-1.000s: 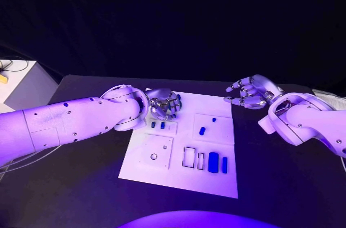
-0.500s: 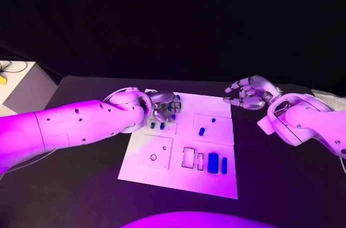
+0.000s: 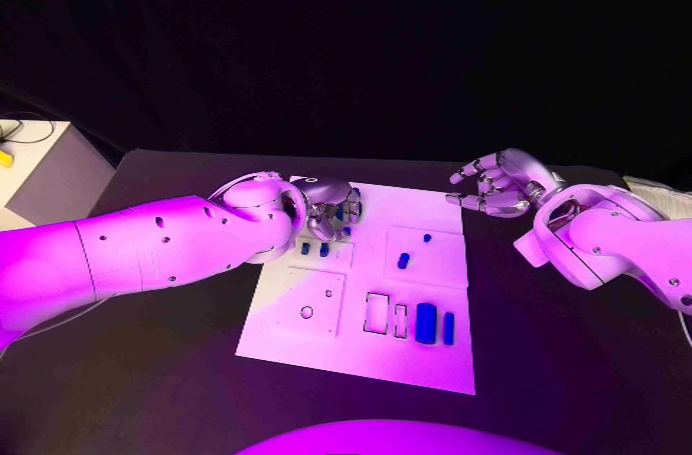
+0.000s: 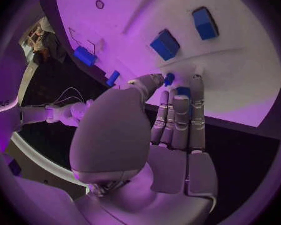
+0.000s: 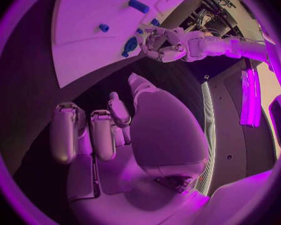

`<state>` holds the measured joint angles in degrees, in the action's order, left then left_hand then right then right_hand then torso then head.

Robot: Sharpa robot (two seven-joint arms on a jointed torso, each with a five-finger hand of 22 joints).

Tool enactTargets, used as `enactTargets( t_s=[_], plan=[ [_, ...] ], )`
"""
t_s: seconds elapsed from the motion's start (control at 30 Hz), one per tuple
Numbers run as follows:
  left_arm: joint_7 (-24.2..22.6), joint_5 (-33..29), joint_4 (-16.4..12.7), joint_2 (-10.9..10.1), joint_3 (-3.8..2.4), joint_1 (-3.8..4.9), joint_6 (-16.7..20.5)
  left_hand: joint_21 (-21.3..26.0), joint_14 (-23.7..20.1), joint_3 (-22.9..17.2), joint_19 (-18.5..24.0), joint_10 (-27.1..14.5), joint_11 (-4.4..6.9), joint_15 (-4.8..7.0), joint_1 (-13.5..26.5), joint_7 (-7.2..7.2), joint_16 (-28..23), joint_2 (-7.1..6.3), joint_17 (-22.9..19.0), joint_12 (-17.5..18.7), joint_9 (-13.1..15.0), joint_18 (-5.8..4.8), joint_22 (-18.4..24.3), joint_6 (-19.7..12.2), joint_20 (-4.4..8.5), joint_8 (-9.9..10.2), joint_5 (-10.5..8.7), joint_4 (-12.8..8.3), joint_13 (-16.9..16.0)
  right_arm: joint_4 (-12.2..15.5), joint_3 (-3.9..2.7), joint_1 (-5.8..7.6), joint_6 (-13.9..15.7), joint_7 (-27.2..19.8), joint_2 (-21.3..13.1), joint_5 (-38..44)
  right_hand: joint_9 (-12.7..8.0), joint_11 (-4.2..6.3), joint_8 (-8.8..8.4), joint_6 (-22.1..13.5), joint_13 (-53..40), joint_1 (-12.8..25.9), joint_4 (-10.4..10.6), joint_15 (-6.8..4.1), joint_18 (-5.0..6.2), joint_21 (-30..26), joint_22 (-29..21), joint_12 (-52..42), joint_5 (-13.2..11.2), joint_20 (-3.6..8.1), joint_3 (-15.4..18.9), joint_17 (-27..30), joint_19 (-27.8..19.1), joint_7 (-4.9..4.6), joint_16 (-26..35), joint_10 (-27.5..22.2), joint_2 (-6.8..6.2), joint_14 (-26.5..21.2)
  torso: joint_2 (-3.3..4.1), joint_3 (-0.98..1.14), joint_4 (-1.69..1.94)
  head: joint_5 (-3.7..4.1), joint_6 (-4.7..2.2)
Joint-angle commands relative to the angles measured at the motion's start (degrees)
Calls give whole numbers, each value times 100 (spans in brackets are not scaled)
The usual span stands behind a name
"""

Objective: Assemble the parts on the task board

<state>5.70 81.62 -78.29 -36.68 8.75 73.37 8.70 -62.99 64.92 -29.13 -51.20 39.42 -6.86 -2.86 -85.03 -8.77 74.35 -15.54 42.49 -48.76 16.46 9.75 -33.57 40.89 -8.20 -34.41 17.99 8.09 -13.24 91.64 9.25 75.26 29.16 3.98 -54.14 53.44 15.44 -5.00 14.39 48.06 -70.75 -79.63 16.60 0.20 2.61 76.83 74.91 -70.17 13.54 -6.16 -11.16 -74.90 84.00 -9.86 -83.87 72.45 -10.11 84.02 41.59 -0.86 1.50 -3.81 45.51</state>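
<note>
Two hands, little change from a second ago — my left hand [image 3: 329,203] stays at the upper left of the task board [image 3: 361,360], its fingers [image 4: 176,116] now bunched nearer a small blue part [image 4: 170,79], so a pick looks close. Whether they already pinch it I cannot tell; my palm hides the contact. My right hand [image 3: 498,185] waits off the board's upper right over the desk [image 3: 144,375], fingers loosely apart, holding nothing. Other blue parts [image 3: 426,321] lie lower right — the smallest are hard to make out
</note>
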Motion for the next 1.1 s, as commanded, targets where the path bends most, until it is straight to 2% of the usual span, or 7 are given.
enactTargets(
  t_s=[0.03, 0.57, 0.77, 0.97, 1.1],
  plan=[
    [101, 93, 18, 45, -3, -2, -279, -53, 83, -59, -48, 65, 7, 15, -35, 9, 79, 27, 74, -54, -42, 87, -21, 93, 0, 53, -28, -22, 19, 5, -1, -5, -13, -63, 5, 67, -9, 6, 28, -56, 2, 28, -3, 35, 40, -5, 762, 13, 20, -32, -14, -597, -8, 1, 9, -26, 31, 309, 1, 0, 3, 8, 15],
    [197, 84, 153, 135, -4, -24, -487, -145, 83, -184, -17, 262, 52, 51, -10, 21, 176, 64, 31, -7, -191, 89, -73, 353, 31, 226, -31, -71, 152, 18, -1, -6, -11, -64, 0, 67, -9, 6, 32, -53, -3, 25, -2, 34, 39, -2, 765, 5, 26, -32, -22, -594, -6, 1, 11, -19, 38, 309, -11, -7, 5, 19, 59],
    [175, 68, 148, 143, -5, -33, -494, -216, 210, -254, -27, 431, 90, 79, -7, 31, 301, 109, 190, 40, -241, 91, -110, 501, 53, 306, -37, -114, 231, 20, -1, -6, -9, -63, 0, 67, -9, 6, 32, -53, -3, 25, -2, 34, 39, -2, 765, 5, 26, -32, -22, -594, -6, 1, 11, -19, 38, 309, -13, -4, 1, 14, 63],
    [100, 9, 153, 144, -5, -37, -426, -364, 528, -392, -90, 798, 206, 177, -10, 53, 525, 243, 571, 120, -252, 94, -184, 774, 121, 393, -59, -184, 339, 21, -1, -6, -10, -63, 0, 67, -8, 7, 35, -51, -2, 25, -1, 34, 40, -7, 763, 4, 30, -31, -28, -596, -7, 1, 10, -19, 41, 310, -15, -5, 4, 10, 62],
    [54, -54, 156, 150, -5, -39, -387, -410, 585, -436, -98, 932, 228, 204, 57, 59, 559, 242, 585, 294, -256, 89, -206, 841, 156, 524, -76, -212, 446, 20, -1, -6, -12, -62, 2, 67, -8, 7, 35, -51, -2, 25, -1, 34, 40, -7, 763, 4, 30, -31, -28, -596, -7, 1, 10, -19, 41, 310, -13, -3, 6, 8, 68]
  ],
)
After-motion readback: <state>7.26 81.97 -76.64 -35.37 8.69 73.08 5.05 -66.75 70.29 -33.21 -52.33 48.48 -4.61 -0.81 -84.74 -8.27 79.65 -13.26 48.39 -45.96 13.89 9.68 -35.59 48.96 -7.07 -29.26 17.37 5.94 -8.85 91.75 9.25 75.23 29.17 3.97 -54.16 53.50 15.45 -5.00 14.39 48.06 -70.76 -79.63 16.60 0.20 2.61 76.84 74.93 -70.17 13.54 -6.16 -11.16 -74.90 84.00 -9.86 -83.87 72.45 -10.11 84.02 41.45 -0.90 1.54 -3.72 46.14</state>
